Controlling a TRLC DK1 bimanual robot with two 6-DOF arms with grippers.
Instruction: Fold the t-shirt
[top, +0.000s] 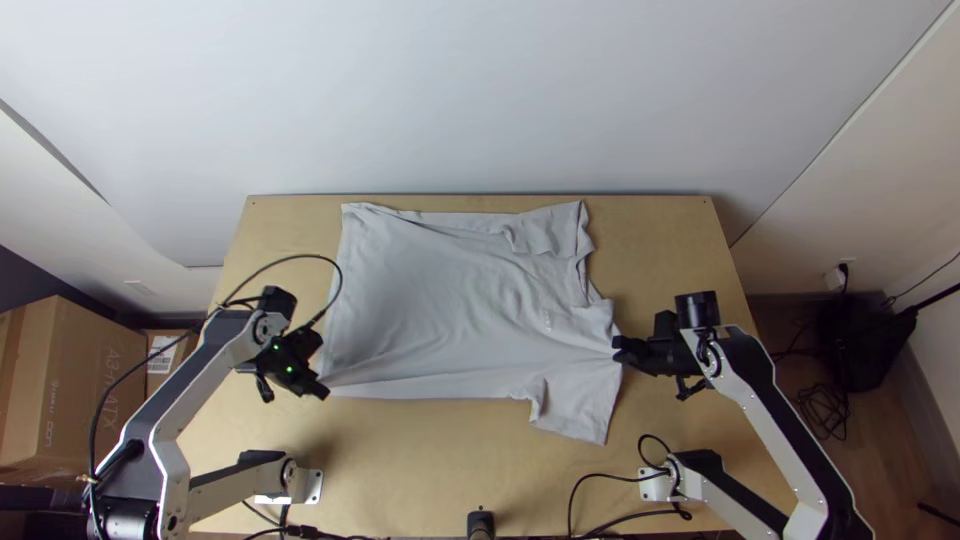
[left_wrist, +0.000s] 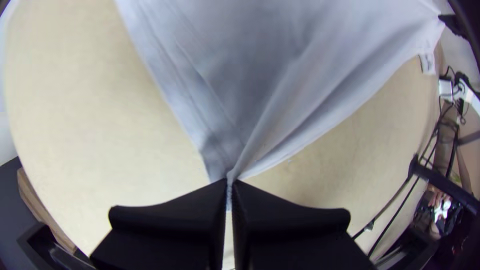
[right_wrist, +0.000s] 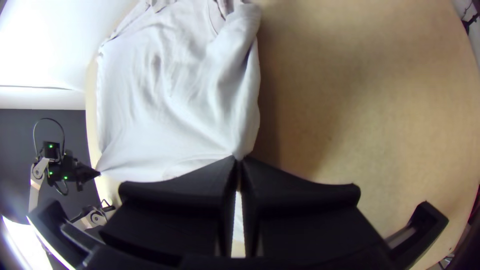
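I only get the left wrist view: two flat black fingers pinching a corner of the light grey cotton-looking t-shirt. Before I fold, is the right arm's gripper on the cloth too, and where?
Observer: Yes. The right gripper is shut on the light grey t-shirt, at the shoulder end, just beyond the near sleeve as seen from the arms' bases.
Operator: Good. And the short sleeve on the far side, how does that lie?
Observer: In the top view, the far sleeve lies rumpled close to the far edge of the light wooden table.
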